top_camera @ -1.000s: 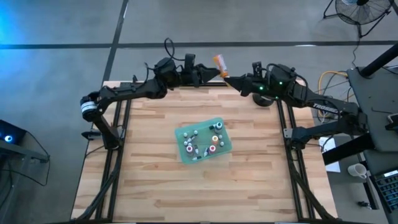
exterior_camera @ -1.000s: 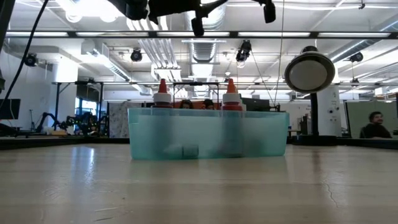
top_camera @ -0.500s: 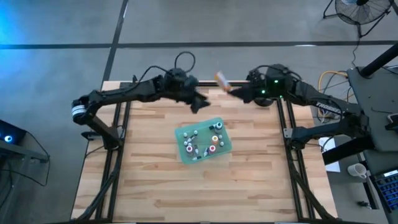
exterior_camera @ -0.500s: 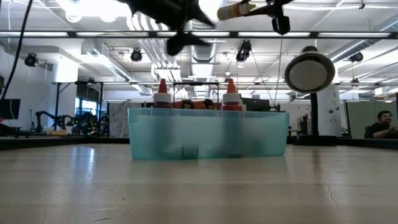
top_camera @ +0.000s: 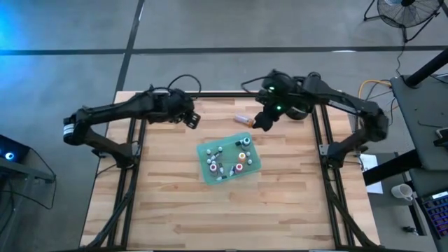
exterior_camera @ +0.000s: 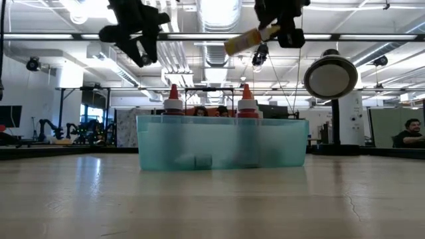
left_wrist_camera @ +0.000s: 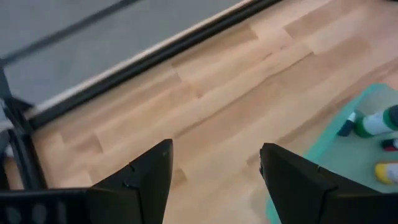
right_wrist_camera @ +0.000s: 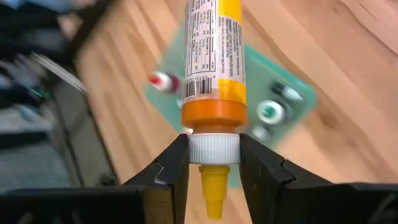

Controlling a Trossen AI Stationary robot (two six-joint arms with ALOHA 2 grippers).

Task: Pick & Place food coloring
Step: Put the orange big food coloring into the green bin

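A: What is nearest in the low view?

B: The bare wooden tabletop point(exterior_camera: 212, 199). On it stands the teal tray point(exterior_camera: 222, 143), about in the middle. Two red bottles point(exterior_camera: 174, 103) with white caps rise above its rim.

A: And seen from above?

B: The tray point(top_camera: 230, 157) lies a little tilted near the middle of the tabletop point(top_camera: 175, 203). Small bottles point(top_camera: 238, 155) are inside it, some upright and some lying. I cannot count them surely.

A: Where is the right pincer?

B: The right pincer point(top_camera: 257, 121) is in the air, just beyond the far corner of the tray. It holds an orange bottle point(right_wrist_camera: 214, 56) by the white collar under its yellow tip. In the right wrist view the two fingers point(right_wrist_camera: 171, 168) press this collar from both sides, and the tray with more bottles is below it. In the low view the orange bottle point(exterior_camera: 242, 41) hangs nearly flat, high above the tray.

A: And the left one?

B: The left pincer point(top_camera: 192, 120) is in the air above the far left part of the tabletop, apart from the tray. Its fingers point(left_wrist_camera: 146, 177) stand wide and nothing is between them; wood and one corner of the tray are past them.

A: Something farther?

B: A round lamp-like device point(exterior_camera: 331, 76) is behind the tray, and a person point(exterior_camera: 408, 133) sits in the room, far right.
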